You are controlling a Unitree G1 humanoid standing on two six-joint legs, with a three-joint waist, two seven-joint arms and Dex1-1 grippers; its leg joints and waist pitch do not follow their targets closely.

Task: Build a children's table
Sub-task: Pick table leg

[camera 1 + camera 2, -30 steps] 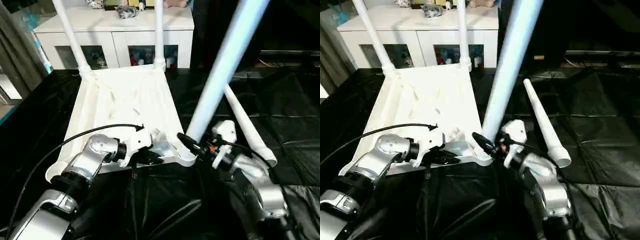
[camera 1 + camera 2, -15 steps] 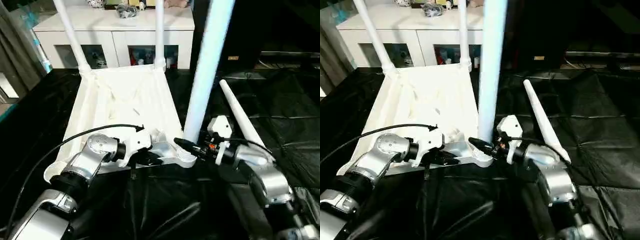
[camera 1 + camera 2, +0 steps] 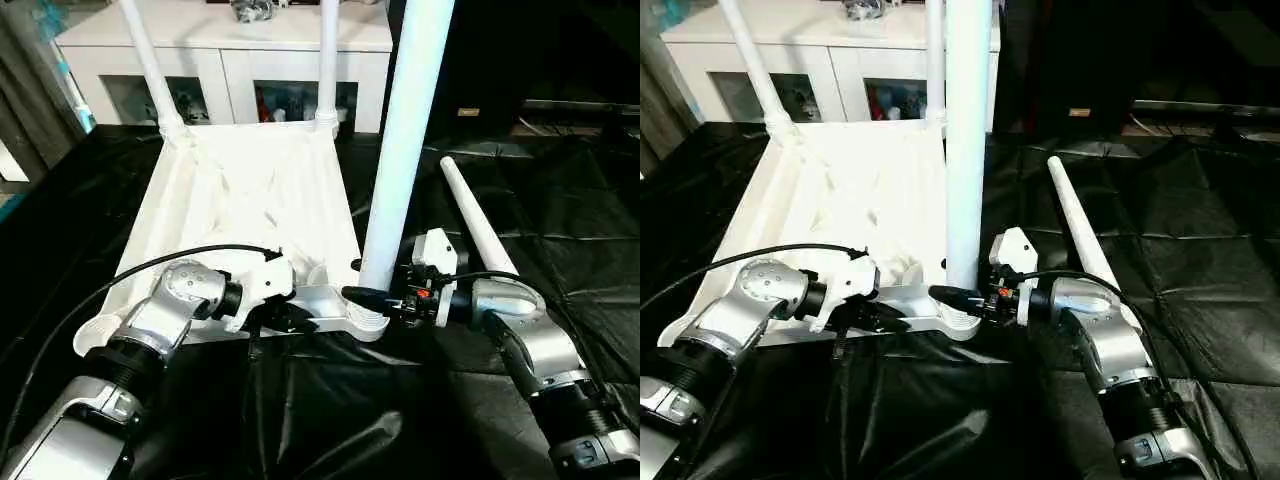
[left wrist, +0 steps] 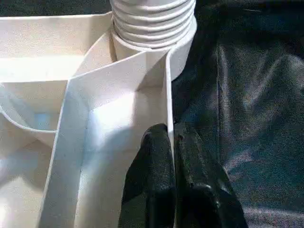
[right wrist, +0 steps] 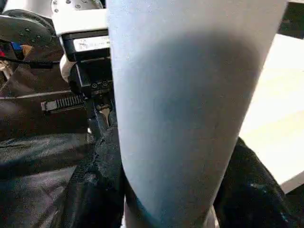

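— On the black-draped bench, where's the children's table?

— Upside down at 12 o'clock. My left gripper pinches its near rim; right gripper is clamped on the upright leg in the corner socket.

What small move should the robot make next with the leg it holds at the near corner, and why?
Probably turn the third leg down into its corner socket: it stands upright there, thread ridges showing, right hand gripping its base, left hand pinching the tabletop rim.
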